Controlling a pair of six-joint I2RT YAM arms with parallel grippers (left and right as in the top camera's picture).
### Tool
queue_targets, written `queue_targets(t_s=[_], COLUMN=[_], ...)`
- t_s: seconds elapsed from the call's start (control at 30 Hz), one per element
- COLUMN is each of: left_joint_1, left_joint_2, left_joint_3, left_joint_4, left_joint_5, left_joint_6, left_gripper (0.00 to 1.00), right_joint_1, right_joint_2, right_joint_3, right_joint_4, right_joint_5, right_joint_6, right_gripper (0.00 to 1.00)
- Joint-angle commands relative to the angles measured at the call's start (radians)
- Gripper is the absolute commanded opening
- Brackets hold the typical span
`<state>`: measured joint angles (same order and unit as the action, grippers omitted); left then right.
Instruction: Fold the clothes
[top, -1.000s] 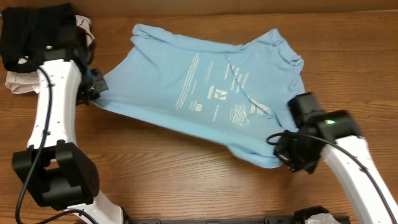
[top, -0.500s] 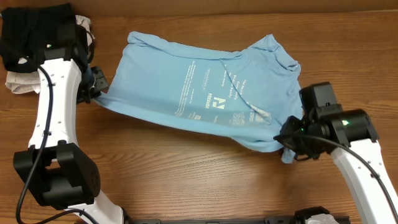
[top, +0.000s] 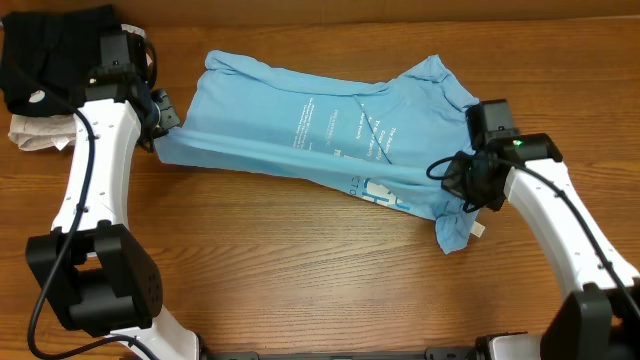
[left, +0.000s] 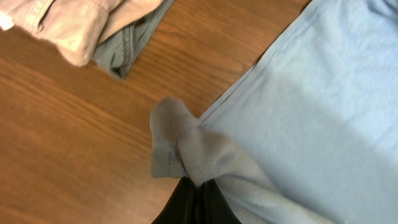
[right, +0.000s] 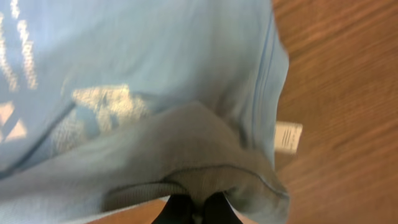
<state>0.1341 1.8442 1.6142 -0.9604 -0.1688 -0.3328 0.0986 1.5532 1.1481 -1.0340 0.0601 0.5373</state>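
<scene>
Both arms are on the sky-blue T-shirt (top: 320, 140), which lies spread across the middle of the wooden bench (top: 300, 300), stretched long between the two grips. On the left edge of the cloth, the left fingers (top: 166, 124) are pinched tight on a bunched corner. The left wrist view shows that wad of blue fabric (left: 205, 158) squeezed right into the dark fingers (left: 186, 208), with no gap showing between them. Across the bench, the right fingers (top: 470, 192) are clamped on a gathered fold at the shirt's right side, and the right wrist camera has the cloth (right: 186, 143) humped up and drawn into the closed fingers (right: 179, 213). Below that grip a flap of shirt hangs down toward the near edge, and the small white tag (top: 478, 229) pokes out beside it, clear in the right wrist view too (right: 288, 135). The white lettering (top: 345, 125) faces up on the upper part of the shirt, partly creased along the fold line. Far left corner of the bench: a black garment (top: 45, 55) sits heaped on a beige garment (top: 35, 135), apart from the shirt. The left wrist view catches the beige piece (left: 74, 22) with a grey-blue garment (left: 134, 40) tucked under it, near the gripped corner but not touching.
</scene>
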Motion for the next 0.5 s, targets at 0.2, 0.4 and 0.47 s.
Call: queue_targets(t_s=[0.2, 0.4, 0.47], left_joint_1=[-0.004, -0.005, -0.005], left_joint_2=[0.0, 0.0, 0.0], left_joint_3=[-0.121, -0.172, -0.172], left_joint_4=[0.165, 0.267, 0.271], left_joint_5=[-0.013, 0.032, 0.039], left_joint_6=[0.011, 0.011, 0.011], left_gripper=[0.04, 0.19, 0.32], right_joint_1=[-0.055, -0.055, -0.055], right_joint_2=[0.031, 0.047, 0.047], right_joint_3=[0.018, 0.018, 0.018], right_joint_4=[0.198, 0.237, 0.238], right_joint_5=[-0.063, -0.063, -0.063], right_joint_6=[-0.187, -0.187, -0.187], right_gripper=[0.04, 0.08, 0.11])
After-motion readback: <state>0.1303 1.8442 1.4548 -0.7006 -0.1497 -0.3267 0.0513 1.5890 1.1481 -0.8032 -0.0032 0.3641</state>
